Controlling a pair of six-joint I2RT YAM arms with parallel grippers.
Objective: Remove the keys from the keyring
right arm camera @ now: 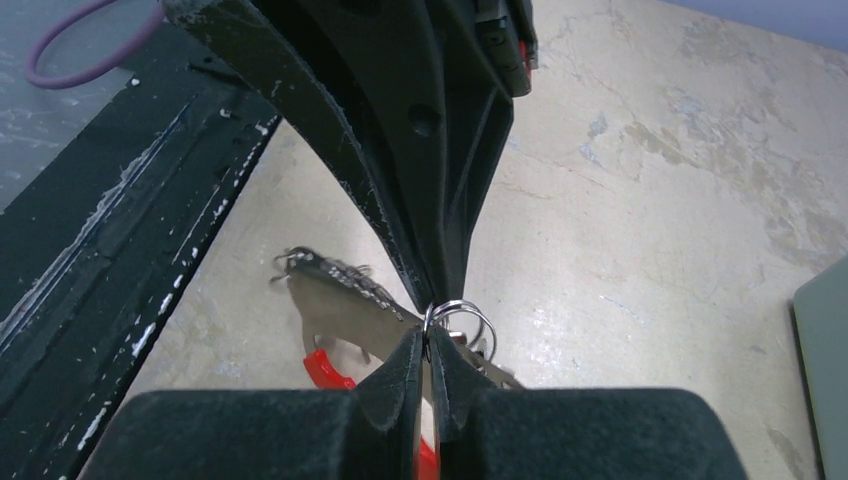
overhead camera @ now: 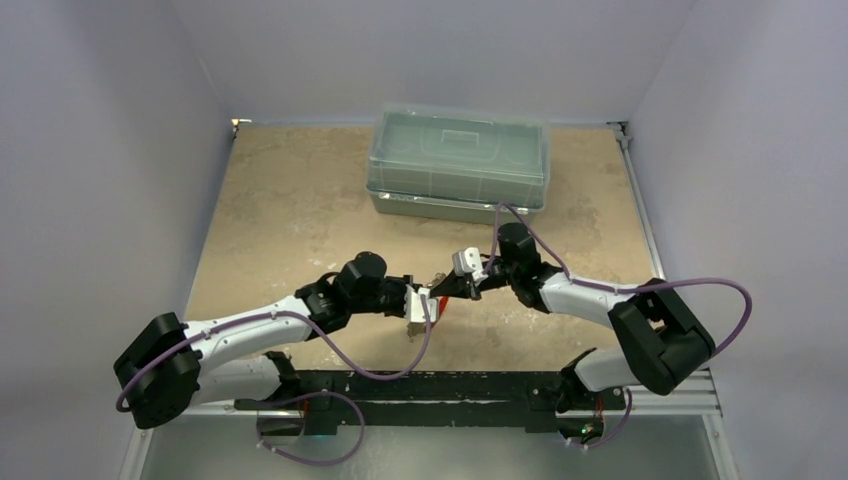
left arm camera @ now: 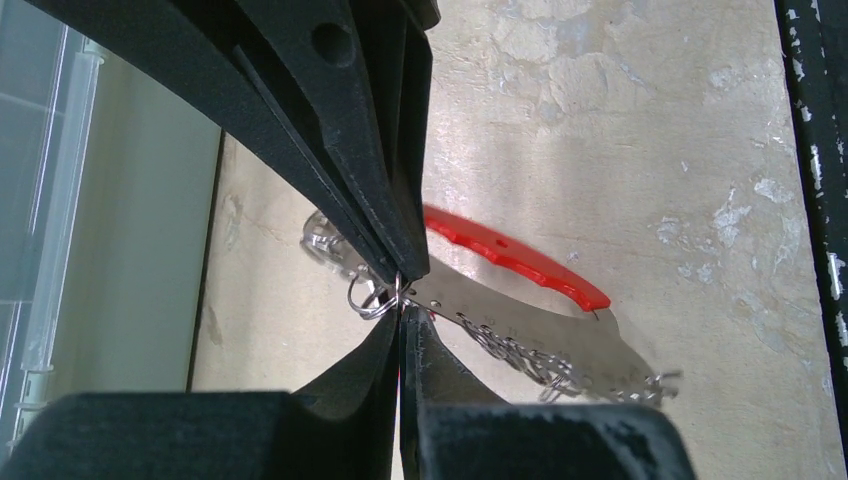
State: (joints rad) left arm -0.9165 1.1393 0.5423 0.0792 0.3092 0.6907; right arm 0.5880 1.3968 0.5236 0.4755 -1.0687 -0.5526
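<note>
both fingers (left arm camera: pixel 370 150) pinch keyring (left arm camera: pixel 520 255), keys (left arm camera: pixel 322 243) half-hidden

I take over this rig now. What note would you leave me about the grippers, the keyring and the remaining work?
Left gripper: shut on a thin metal ring of the keyring.
Right gripper: shut on its metal rings too.
Keyring: held between both, above the table.
Keys: seemingly the silvery cluster at its far end; none seen loose.
Done: both grips taken. Left: work the keys off.

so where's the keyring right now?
Top view, centre: the keyring sits between the left gripper and right gripper, both shut on it, in front of the clear box.
</note>
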